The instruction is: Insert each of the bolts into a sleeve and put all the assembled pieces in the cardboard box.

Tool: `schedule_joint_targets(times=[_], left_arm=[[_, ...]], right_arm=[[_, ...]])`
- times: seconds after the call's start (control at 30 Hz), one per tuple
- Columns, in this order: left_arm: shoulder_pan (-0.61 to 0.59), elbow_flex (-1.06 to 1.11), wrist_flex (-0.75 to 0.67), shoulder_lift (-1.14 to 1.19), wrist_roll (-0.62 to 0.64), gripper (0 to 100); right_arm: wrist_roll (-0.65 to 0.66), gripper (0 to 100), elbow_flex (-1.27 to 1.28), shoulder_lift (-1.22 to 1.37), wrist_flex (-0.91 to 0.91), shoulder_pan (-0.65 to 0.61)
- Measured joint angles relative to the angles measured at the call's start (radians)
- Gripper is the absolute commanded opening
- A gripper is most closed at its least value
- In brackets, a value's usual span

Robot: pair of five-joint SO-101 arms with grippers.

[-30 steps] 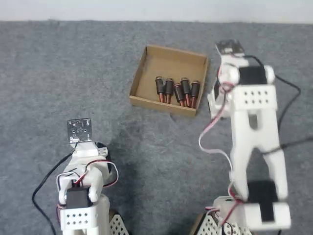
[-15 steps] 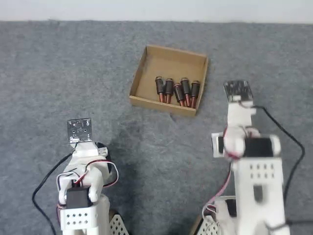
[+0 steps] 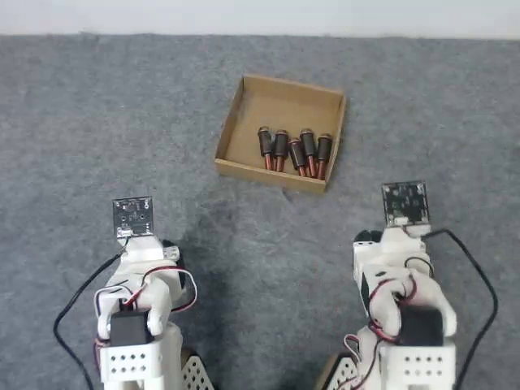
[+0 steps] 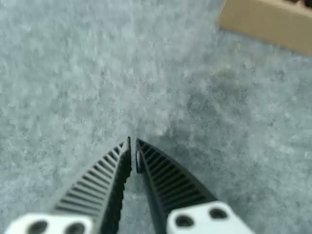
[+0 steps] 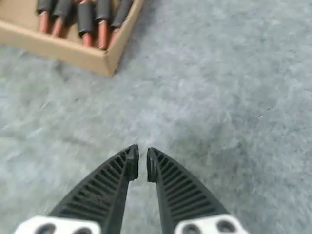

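The cardboard box stands at the far middle of the grey carpet. Several assembled pieces, dark sleeves with copper bolts, lie side by side along its near wall. My left arm is folded back at the near left; its gripper is shut on nothing over bare carpet, with a corner of the box farther off. My right arm is folded back at the near right. Its gripper is shut and empty, short of the box that holds the pieces.
Grey carpet covers the table between the arms and the box. A pale wall runs along the far edge. Cables trail beside the arm bases.
My right arm has drawn back from beside the box's right wall to the near right and folded down. The left arm and the box have stayed put.
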Motion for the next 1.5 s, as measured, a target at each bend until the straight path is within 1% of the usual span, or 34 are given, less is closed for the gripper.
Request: schedule_joint_targets(times=[0.07,0.17,0.33,0.5,0.8,1.5], left_arm=[[0.000,0.000,0.034,0.000,0.000,1],[0.000,0.000,0.040,0.000,0.000,1],[0.000,0.000,0.040,0.000,0.000,1],[0.000,0.000,0.040,0.000,0.000,1],[0.000,0.000,0.040,0.000,0.000,1],[0.000,0.000,0.040,0.000,0.000,1]], right_arm=[[0.000,0.7,0.077,-0.075,-0.014,0.032],[0.000,0.7,0.184,-0.176,-0.017,0.071],[0.000,0.7,0.285,-0.190,-0.020,0.126],[0.000,0.9,0.292,-0.190,0.006,0.181],[0.000,0.7,0.292,-0.190,0.132,0.181],[0.000,0.7,0.292,-0.190,0.135,0.184]])
